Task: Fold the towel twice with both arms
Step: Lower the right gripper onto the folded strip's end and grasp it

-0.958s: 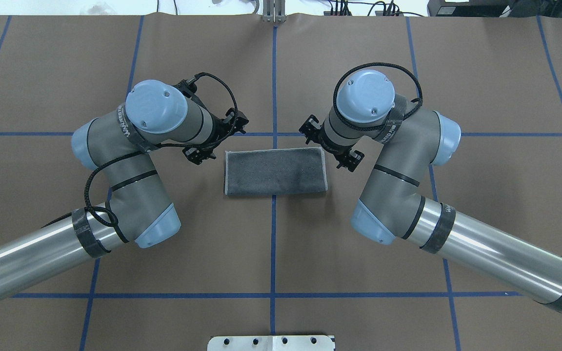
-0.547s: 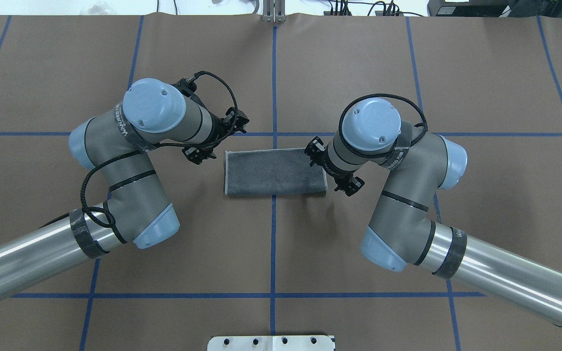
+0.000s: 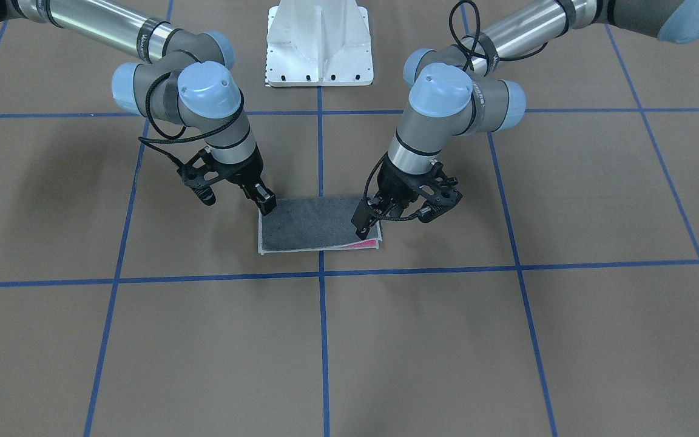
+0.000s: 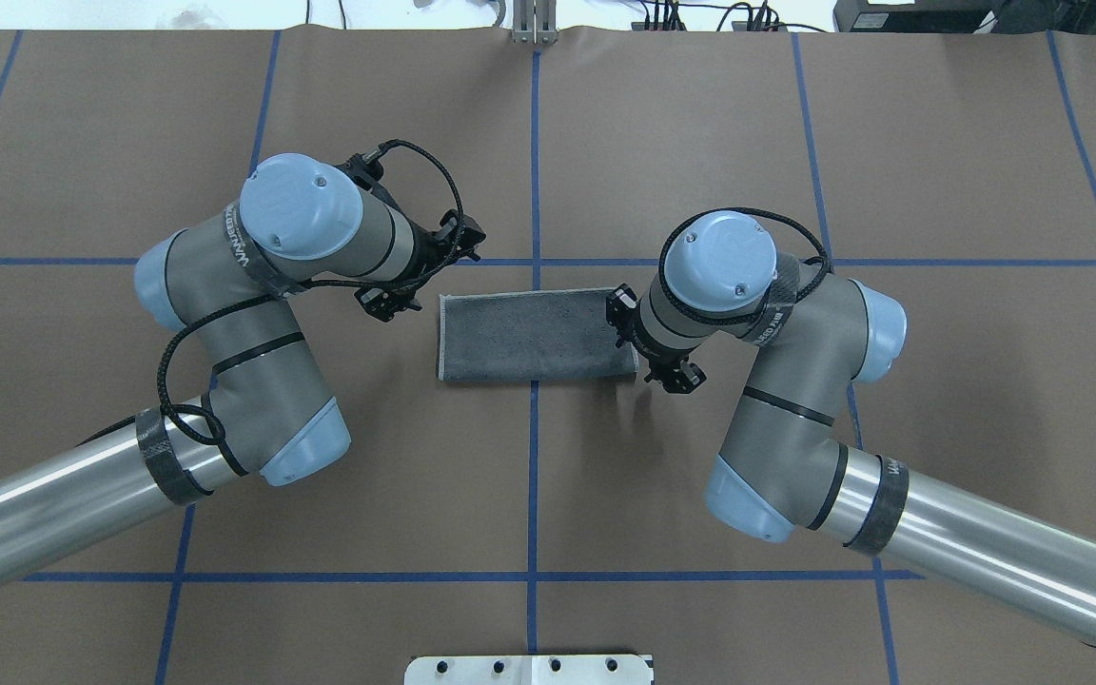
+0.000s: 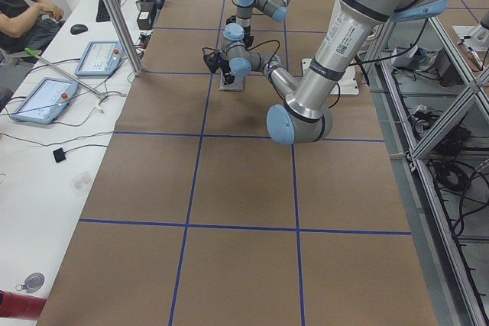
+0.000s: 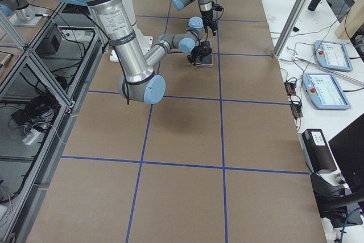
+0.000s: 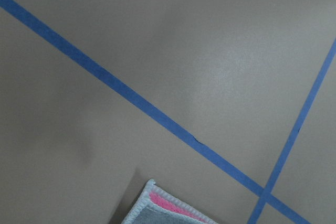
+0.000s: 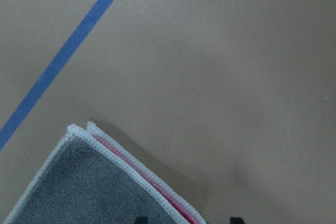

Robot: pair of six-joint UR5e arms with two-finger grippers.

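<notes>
While towel (image 3: 313, 227) lies folded, right gripper (image 3: 235, 200) spread over one end, left gripper (image 3: 395, 220) spread near other.

The towel (image 4: 534, 335) is laid flat on the table (image 4: 681, 143), folded once into a long rectangle. Its grey face is turned up, a light grey hem is seen at the edges, and a pink strip shows between the layers along the edge away from the robot. The left arm (image 4: 234, 323) is bent down just beside the towel's left short end, with the left gripper (image 3: 363, 226) held at that end — it is parted. The right arm (image 4: 786, 381) is bent over the opposite end, where the right gripper (image 3: 264, 201) is set at the corner, fingertips apart.
</notes>
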